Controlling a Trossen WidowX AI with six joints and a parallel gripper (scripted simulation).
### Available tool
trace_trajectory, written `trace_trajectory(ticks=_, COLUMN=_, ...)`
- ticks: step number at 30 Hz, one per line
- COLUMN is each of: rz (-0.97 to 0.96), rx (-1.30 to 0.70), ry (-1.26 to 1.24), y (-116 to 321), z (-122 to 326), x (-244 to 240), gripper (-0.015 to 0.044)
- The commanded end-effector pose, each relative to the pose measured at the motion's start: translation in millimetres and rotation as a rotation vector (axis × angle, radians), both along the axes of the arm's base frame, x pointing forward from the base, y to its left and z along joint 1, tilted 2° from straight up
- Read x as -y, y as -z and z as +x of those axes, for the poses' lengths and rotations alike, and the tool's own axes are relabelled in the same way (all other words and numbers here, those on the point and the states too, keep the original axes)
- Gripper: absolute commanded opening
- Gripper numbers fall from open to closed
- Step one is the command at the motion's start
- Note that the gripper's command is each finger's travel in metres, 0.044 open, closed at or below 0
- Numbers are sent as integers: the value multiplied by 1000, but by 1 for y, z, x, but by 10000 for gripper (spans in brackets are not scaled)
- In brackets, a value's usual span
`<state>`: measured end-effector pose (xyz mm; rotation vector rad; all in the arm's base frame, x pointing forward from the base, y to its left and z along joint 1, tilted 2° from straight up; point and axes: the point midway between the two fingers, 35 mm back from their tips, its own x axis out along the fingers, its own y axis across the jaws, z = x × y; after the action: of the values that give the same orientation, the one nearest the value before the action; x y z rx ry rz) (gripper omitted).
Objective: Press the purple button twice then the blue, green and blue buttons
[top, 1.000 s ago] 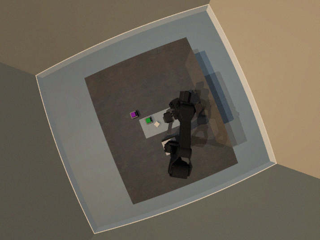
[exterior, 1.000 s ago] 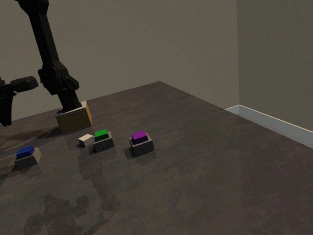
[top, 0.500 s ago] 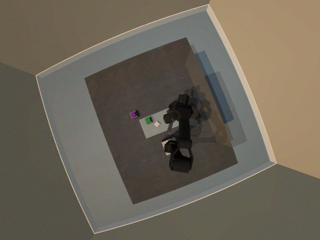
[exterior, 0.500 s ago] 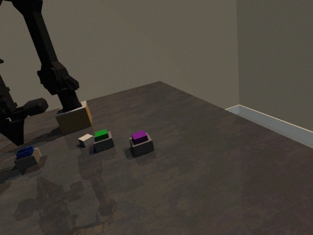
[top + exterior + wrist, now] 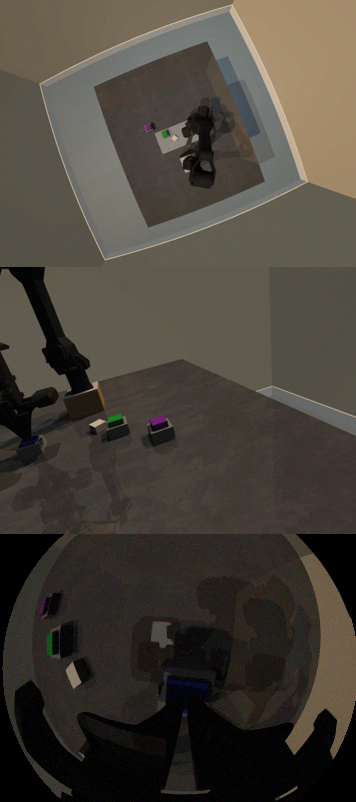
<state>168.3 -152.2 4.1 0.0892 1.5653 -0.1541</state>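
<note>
Two black gripper (image 5: 25, 436) fingers, closed together and holding nothing, press on the blue square button (image 5: 29, 441) in its grey housing.

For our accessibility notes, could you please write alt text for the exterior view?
The shut gripper presses down on the blue button at far left. The green button, a small white block and the purple button sit to its right.
</note>
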Motion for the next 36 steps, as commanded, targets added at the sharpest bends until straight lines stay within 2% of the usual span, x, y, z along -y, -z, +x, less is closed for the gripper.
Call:
trace_trajectory(ticks=1, rz=1, rx=-2, ry=-5, y=2, z=-1, x=0, gripper=20)
trace_trajectory(ticks=16, rz=1, rx=-2, ry=-5, y=2, z=-1, x=0, gripper=20)
trace_trajectory(ticks=20, rz=1, rx=-1, ry=-5, y=-28, z=0, x=-1, gripper=20)
trace_trajectory(ticks=24, rz=1, rx=-1, ry=-5, y=-33, z=0, x=-1, gripper=20)
trace_trajectory(ticks=29, rz=1, rx=-1, ry=-5, y=-90, z=0, x=-4, gripper=20)
trace_trajectory(ticks=36, rz=3, rx=1, ry=-5, y=-92, z=11, x=-15, gripper=20)
